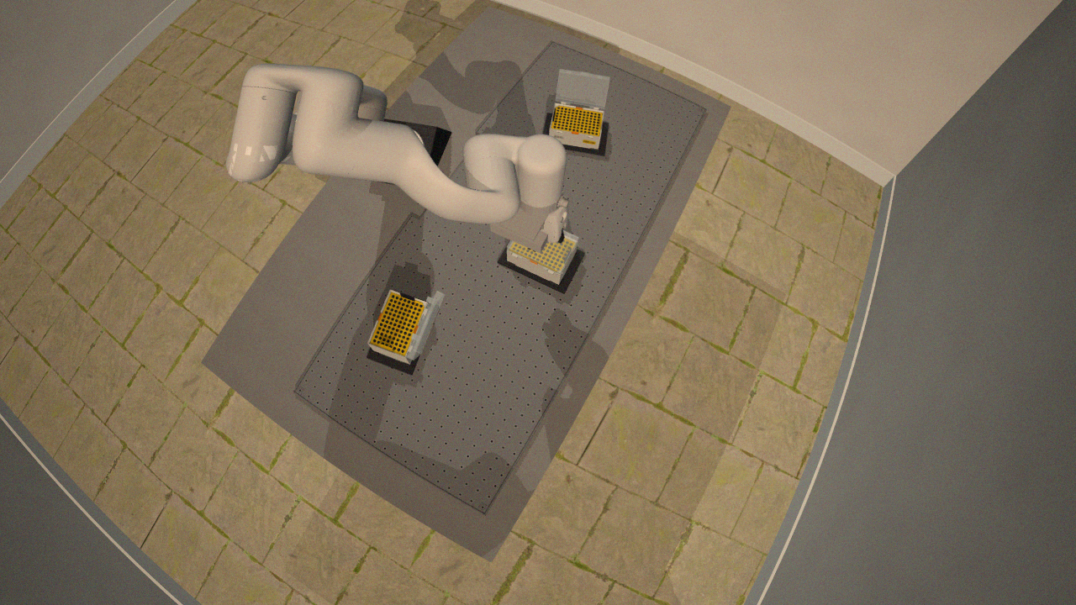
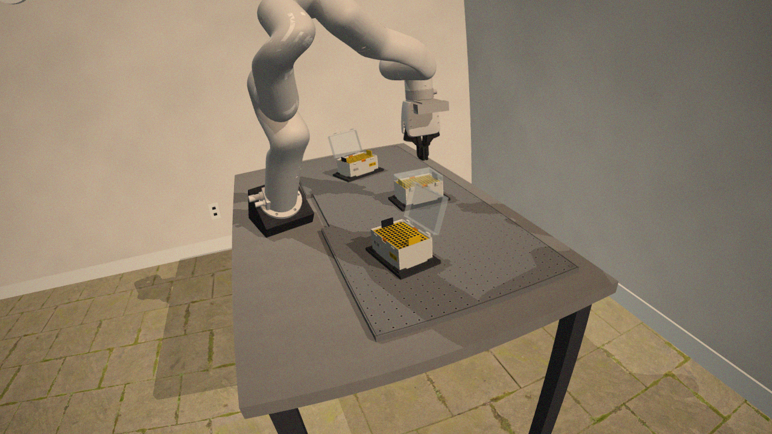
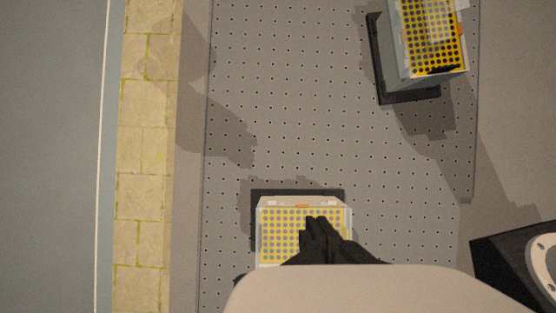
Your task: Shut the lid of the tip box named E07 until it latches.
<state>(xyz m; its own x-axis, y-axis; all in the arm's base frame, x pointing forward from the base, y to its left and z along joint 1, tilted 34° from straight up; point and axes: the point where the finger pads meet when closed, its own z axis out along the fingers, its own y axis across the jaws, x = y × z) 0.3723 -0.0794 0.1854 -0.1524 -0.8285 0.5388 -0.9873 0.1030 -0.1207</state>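
Arm raised over the middle tip box, jaws closed on nothing

The grey surface (image 2: 280,323) carries a dotted perforated plate (image 2: 485,258) with broad bare stretches between three well-apart boxes. The middle tip box (image 2: 418,188), near the plate's far long edge, has its clear lid (image 2: 418,176) lying down over the yellow rack. The gripper (image 2: 423,154) hangs above it; the other two boxes' lids stand open.

Room and furniture around the bench

A grey worktop (image 2: 291,334) on dark legs (image 2: 561,356) carries a perforated grey board (image 2: 485,253) (dotted with small holes in a regular grid). Mossy stone paving (image 2: 108,345) covers the floor, meeting a beige wall (image 2: 108,134) with a small white socket (image 2: 214,210) and a grey wall (image 2: 620,161) alongside.
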